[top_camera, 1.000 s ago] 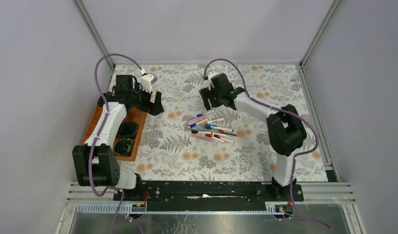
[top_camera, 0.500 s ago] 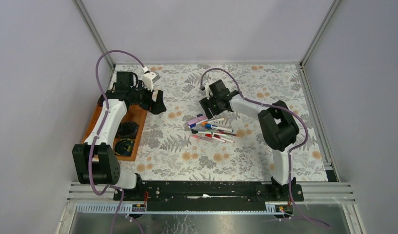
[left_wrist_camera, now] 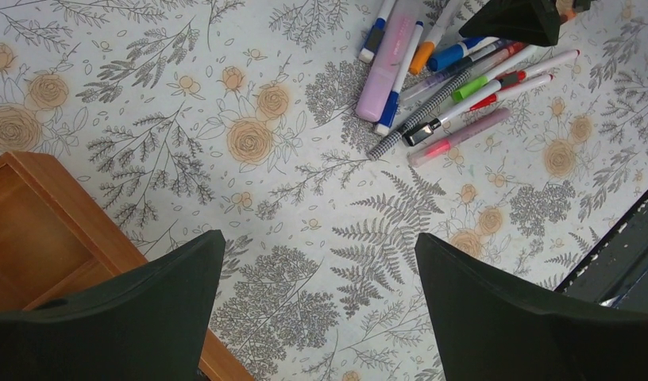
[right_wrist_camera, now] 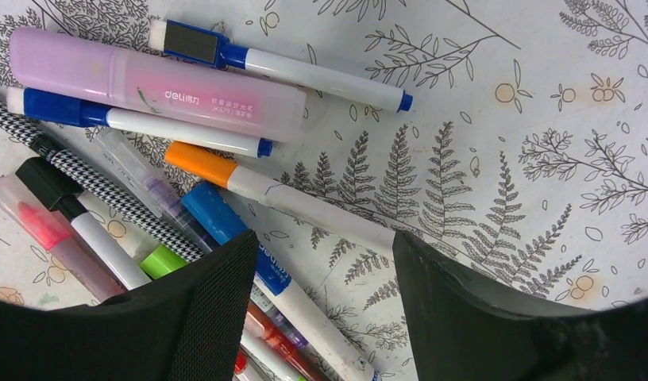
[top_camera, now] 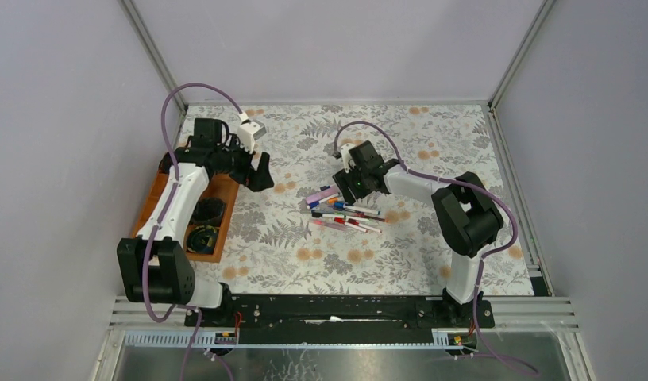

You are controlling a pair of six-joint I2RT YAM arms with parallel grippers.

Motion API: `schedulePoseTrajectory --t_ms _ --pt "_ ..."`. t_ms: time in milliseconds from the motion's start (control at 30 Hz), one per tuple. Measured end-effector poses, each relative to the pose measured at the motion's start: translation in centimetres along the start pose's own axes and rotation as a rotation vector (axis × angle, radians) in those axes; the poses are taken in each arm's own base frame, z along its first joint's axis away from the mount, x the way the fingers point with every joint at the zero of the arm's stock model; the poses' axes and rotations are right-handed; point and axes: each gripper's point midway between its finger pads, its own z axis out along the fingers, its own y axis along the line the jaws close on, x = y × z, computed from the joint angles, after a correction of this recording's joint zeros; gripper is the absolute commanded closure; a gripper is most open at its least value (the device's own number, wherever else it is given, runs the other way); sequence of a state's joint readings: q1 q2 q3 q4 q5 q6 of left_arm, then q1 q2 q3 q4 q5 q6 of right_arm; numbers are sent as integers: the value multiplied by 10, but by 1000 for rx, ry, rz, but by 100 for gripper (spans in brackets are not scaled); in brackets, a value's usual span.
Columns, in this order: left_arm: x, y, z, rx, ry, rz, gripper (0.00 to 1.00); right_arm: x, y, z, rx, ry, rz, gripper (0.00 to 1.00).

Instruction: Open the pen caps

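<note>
Several pens (top_camera: 342,211) lie in a loose pile mid-table, also visible in the left wrist view (left_wrist_camera: 456,75). Their pen caps are all on: an orange cap (right_wrist_camera: 200,163), a blue cap (right_wrist_camera: 214,213), a green cap (right_wrist_camera: 160,260) and a black cap (right_wrist_camera: 47,182). A thick pink highlighter (right_wrist_camera: 162,87) lies at the pile's far edge. My right gripper (right_wrist_camera: 325,238) hangs open low over the pile (top_camera: 352,187), its jaws either side of the blue-capped pen's white barrel, holding nothing. My left gripper (left_wrist_camera: 321,238) is wide open over bare floral cloth (top_camera: 261,173), left of the pens.
A wooden tray (top_camera: 223,190) lies along the left table edge under my left arm, with two dark round items (top_camera: 206,210) in it; its corner (left_wrist_camera: 35,214) shows beside my left finger. Grey walls enclose the table. A black rail (top_camera: 337,305) runs along the near edge.
My right gripper has come nearer and lower, from beyond the pile to right over it, and its jaws have narrowed a little. My left gripper has drifted slightly right.
</note>
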State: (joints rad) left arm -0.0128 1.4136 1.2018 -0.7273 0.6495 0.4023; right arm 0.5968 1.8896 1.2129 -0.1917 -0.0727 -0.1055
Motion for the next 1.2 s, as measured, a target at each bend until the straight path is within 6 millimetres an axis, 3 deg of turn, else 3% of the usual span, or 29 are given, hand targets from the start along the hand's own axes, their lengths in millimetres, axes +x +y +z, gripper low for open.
schedulePoseTrajectory --t_ms 333,467,733,1200 --pt "2 -9 -6 12 6 35 1 -14 -4 2 4 -54 -84 30" --pt "4 -9 -6 15 13 41 1 -16 0 2 -30 -66 -131 37" --pt "7 -10 -7 20 23 58 1 -12 17 1 -149 -64 -247 39" --pt "9 -18 -17 24 31 85 1 1 12 10 -154 -24 -328 46"
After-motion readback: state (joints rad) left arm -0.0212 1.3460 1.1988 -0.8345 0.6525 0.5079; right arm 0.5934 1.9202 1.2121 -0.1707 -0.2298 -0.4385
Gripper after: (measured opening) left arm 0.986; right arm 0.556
